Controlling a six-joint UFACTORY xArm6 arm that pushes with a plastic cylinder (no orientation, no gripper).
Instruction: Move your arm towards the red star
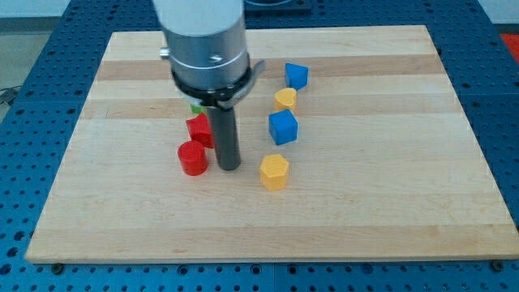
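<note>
You are working on a wooden board (405, 211) set on a blue perforated table (24, 268). Your arm's silver housing (207, 40) hangs over the board's upper middle, and the dark rod (227, 134) drops from it; there is no claw here to spread or pinch. My tip (229, 167) sits just right of the red star (199, 130), which lies up and to the view's left of it, partly hidden behind the rod. The red cylinder (193, 158) is directly left.
</note>
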